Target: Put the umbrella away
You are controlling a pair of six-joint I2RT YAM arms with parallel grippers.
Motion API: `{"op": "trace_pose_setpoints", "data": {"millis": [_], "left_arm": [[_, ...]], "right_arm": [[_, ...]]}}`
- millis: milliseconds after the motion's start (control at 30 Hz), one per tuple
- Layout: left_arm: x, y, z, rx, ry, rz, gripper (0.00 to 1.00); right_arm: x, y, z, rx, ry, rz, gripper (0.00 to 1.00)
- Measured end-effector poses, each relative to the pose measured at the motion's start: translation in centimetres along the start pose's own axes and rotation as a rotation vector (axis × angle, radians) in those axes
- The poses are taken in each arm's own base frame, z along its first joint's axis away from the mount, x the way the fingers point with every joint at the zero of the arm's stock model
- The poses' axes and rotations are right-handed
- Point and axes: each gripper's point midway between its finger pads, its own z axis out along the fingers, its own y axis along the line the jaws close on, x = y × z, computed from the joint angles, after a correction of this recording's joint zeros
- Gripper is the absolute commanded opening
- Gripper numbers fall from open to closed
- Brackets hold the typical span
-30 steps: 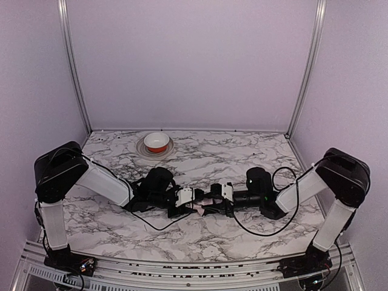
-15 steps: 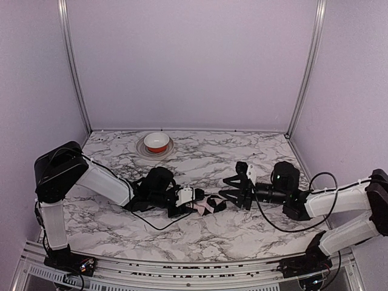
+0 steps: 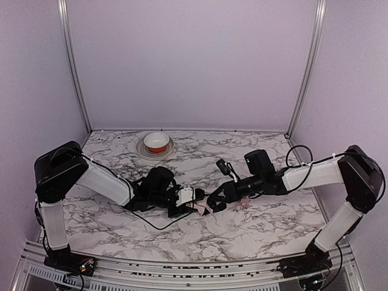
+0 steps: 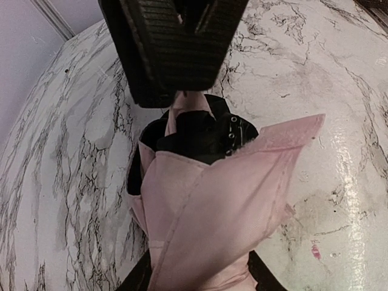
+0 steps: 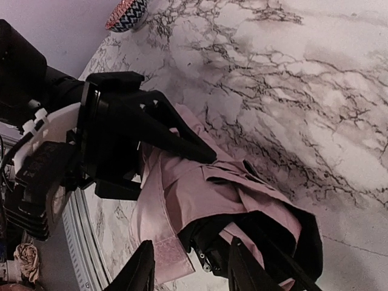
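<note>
The umbrella (image 3: pixel 204 207) lies folded on the marble table between my two grippers, pale pink fabric with black lining and ribs. My left gripper (image 3: pixel 191 199) is shut on its left end. In the left wrist view the pink fabric (image 4: pixel 212 206) fills the gap between my fingers (image 4: pixel 132 280). My right gripper (image 3: pixel 220 194) is open at the umbrella's right end. In the right wrist view its two fingers (image 5: pixel 143 267) stand either side of the black and pink end (image 5: pixel 206 182), not closed on it. The handle knob and shaft are hidden.
A red and white bowl (image 3: pixel 157 142) sits on a plate (image 3: pixel 143 149) at the back left of the table. The left arm's cable (image 3: pixel 151 223) loops on the table in front of the umbrella.
The right gripper let go of the umbrella and swung out to the right, then came back to its right end from a turned angle. The left gripper has held still.
</note>
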Motion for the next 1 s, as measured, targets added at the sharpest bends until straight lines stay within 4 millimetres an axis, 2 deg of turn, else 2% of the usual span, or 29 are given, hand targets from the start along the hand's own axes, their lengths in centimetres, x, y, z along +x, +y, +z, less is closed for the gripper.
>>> {"op": "trace_pose_setpoints", "data": {"millis": [167, 300, 533, 1000], "left_arm": [[0.0, 0.0, 0.1, 0.0, 0.0, 0.0, 0.0], [0.0, 0.0, 0.1, 0.0, 0.0, 0.0, 0.0], [0.0, 0.0, 0.1, 0.003, 0.002, 0.001, 0.0], [0.1, -0.3, 0.1, 0.016, 0.003, 0.023, 0.0]], "right_arm": [[2.3, 0.2, 1.2, -0.022, 0.099, 0.073, 0.43], [2.4, 0.6, 3.0, -0.03, 0.15, 0.054, 0.38], [2.4, 0.6, 3.6, -0.045, 0.165, 0.034, 0.24], [3.0, 0.9, 3.8, -0.045, 0.181, -0.013, 0.23]]}}
